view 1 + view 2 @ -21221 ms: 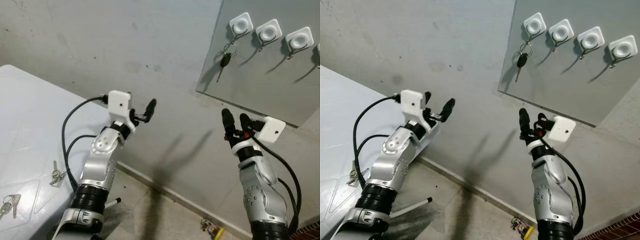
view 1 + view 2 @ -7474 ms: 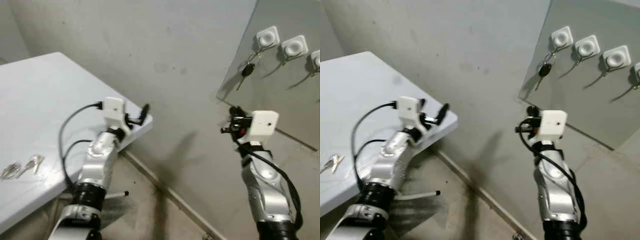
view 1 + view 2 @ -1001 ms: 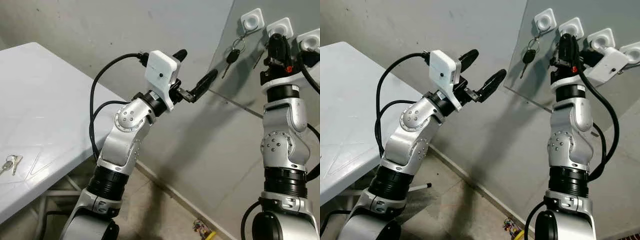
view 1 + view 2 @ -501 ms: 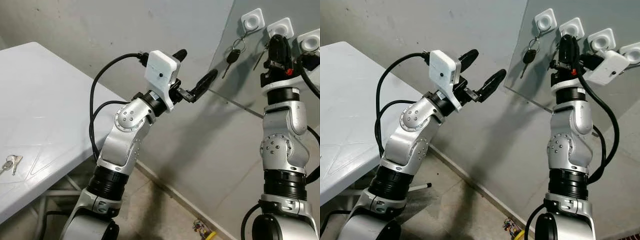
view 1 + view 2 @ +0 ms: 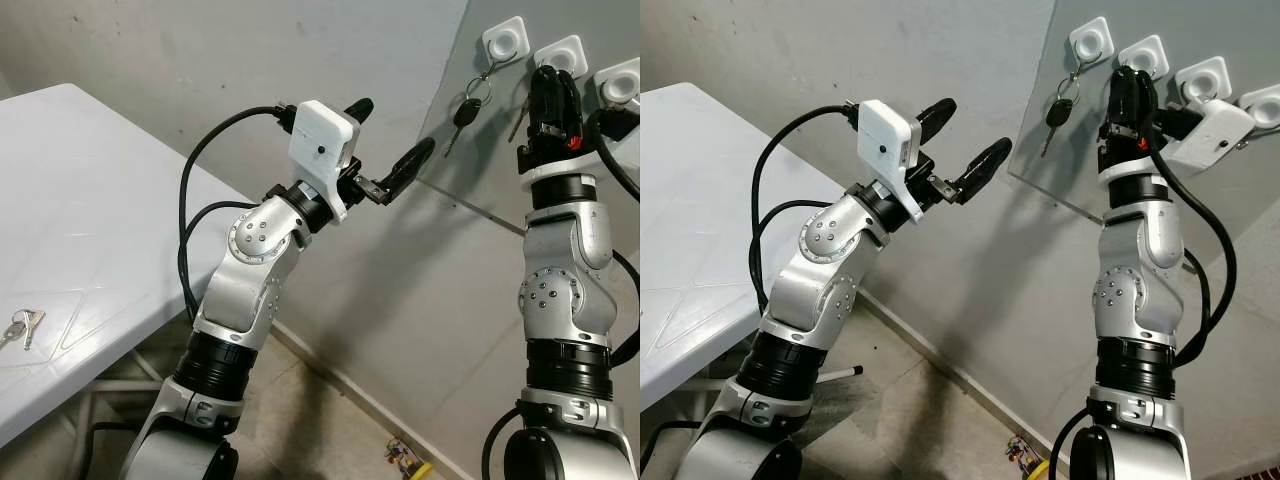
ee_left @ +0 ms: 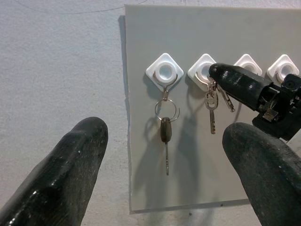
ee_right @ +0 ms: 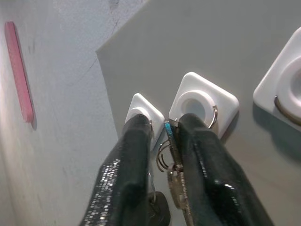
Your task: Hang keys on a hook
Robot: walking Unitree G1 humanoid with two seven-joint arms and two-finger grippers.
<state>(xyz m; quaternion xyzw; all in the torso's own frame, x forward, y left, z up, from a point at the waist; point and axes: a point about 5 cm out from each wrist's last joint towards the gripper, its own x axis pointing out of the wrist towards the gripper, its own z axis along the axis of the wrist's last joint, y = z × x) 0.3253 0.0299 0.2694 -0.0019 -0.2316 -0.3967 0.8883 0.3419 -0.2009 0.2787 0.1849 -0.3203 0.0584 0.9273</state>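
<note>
The right gripper point(image 7: 162, 155) is raised to the grey board point(image 6: 197, 179) on the wall, its two black fingers point(image 7: 134, 160) pinched narrowly on a set of keys point(image 6: 211, 106) whose ring sits at the second hook point(image 6: 203, 73) from the board's left edge. The job looks nearly done: in the left wrist view the keys hang straight down below that hook, long axis vertical, blades pointing at the board's lower edge, though whether the ring is fully over the hook's wire cannot be told. What seems left is to let go and draw the arm back without dragging the ring off. On the first hook point(image 6: 164, 71), nearest the board's left edge, a black-headed car key point(image 6: 165, 136) already hangs, also vertical. The left gripper point(image 5: 385, 150), fingers spread wide and holding nothing, is lifted in front of the wall, well apart from the board. Another key set lies near the white table's point(image 5: 90, 200) front edge, so further hanging may remain.
</note>
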